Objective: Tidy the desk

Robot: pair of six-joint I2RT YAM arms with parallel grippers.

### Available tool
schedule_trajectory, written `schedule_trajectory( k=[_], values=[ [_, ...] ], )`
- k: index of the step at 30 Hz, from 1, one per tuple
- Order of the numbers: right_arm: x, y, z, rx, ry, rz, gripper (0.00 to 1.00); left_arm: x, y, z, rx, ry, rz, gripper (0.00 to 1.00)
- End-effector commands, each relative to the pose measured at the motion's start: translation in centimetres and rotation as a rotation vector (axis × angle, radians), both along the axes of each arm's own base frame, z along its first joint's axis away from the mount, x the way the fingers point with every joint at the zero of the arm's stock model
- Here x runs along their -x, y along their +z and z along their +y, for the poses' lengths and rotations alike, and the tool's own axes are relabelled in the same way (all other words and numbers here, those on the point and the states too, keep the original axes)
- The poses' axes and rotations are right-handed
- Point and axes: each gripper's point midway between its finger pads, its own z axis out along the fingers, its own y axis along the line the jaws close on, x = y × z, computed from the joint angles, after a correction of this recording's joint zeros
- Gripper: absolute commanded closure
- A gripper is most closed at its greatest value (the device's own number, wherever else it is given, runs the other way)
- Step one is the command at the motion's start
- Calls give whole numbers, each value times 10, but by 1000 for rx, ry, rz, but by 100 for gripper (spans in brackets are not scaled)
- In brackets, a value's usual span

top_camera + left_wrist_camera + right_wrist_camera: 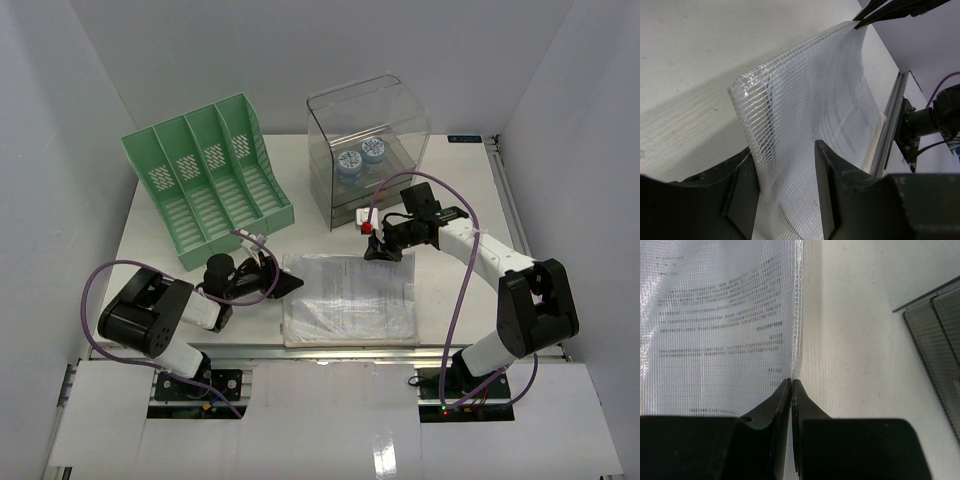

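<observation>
White desk [300, 225] lying long side left to right, metal rail along its near edge, inside plain white walls.

From the left: a green slotted plastic rack [205, 175] stands at the back corner. In front of it the left gripper [290, 283] is closing on the left edge of a translucent mesh pouch [350, 298] of printed sheets, mesh filling the gap between its fingers [825, 190]. The pouch lies mid-desk. The right gripper [383, 252] is pinched tight on the pouch's far right corner, with a clear plastic box [370, 130] behind it.
</observation>
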Motion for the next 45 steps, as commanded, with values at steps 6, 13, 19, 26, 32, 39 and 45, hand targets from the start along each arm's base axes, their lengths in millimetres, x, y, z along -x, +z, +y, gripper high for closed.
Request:
schedule_trajectory(
  k=[6,13,19,26,32,39,45],
  values=[
    [1,16,7,-56,30,-33,92,19,28,-16,102,-187,-54,79],
    [3,20,8,-59,34,-14,74,15,37,-12,47,-171,-91,100],
    [33,38,9,-89,195,6,14,4,71,-13,-42,-146,-231,100],
    [45,86,17,-161,269,-146,10,10,88,-27,-188,-233,-296,100],
    [53,120,36,-185,318,-156,10,28,98,-35,-298,-331,-339,100],
    [69,120,69,-116,379,-111,10,36,122,-28,-321,-322,-403,100],
    [82,97,79,-73,398,-58,10,44,137,-21,-312,-306,-452,100]
  ],
)
